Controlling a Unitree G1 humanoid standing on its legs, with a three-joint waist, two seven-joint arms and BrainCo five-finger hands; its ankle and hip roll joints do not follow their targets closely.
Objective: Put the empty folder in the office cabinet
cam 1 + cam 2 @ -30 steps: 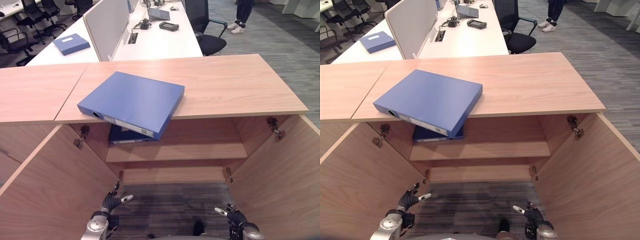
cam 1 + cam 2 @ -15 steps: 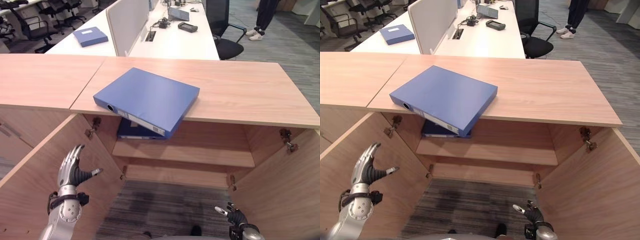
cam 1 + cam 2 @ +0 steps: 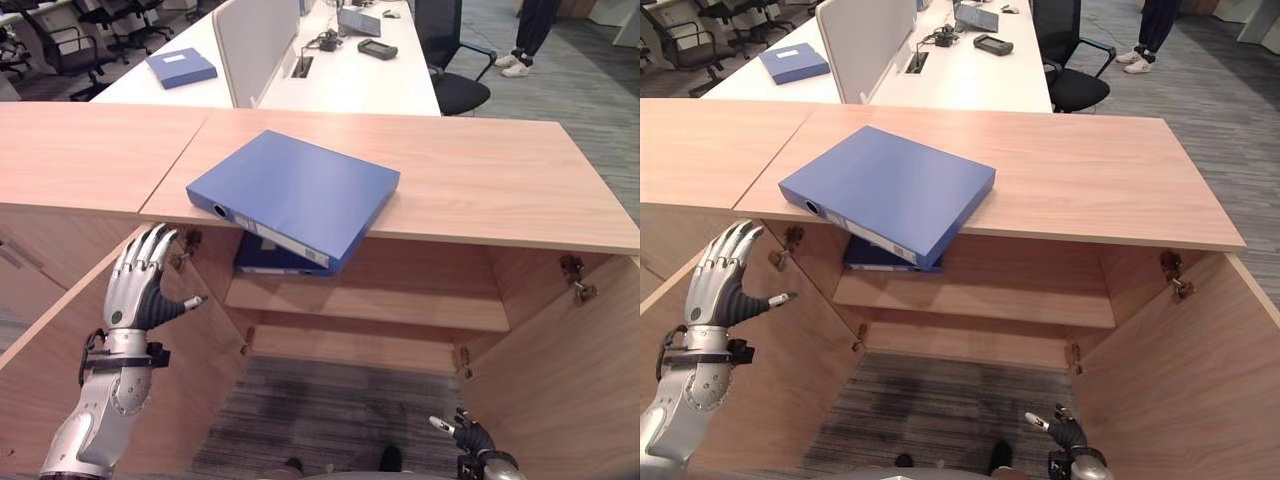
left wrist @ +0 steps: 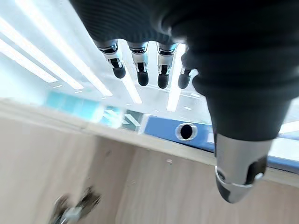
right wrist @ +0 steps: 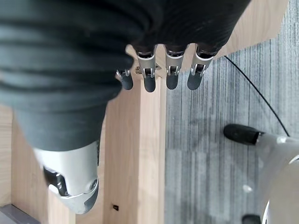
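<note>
**Folder on the cabinet top, both my hands empty**

Nearest to me, my right hand (image 3: pixel 1065 433) hangs low in front of the open cabinet (image 3: pixel 520 200), down by the grey carpet (image 3: pixel 330 400) and close to the cabinet's right door (image 3: pixel 560 370). Its fingers (image 5: pixel 149 79) are straight and hold nothing.

My left hand (image 3: pixel 140 290) is raised, palm forward, in front of the cabinet's left door (image 3: pixel 60 370), below the left front edge of the cabinet top. Its fingers (image 4: pixel 140 70) are spread and straight, thumb out to the side, touching nothing.

The blue folder (image 3: pixel 295 195) lies flat on the cabinet top, turned at an angle, with its spine corner sticking out past the front edge. It is above my left hand and apart from it.

Inside the cabinet, just under that overhang, a darker binder (image 3: pixel 275 258) lies on the upper shelf (image 3: pixel 400 300).

Beyond the cabinet stands a white desk (image 3: pixel 350 85) with a blue box (image 3: pixel 181 68) on it, and an office chair (image 3: pixel 450 60) beside it.
</note>
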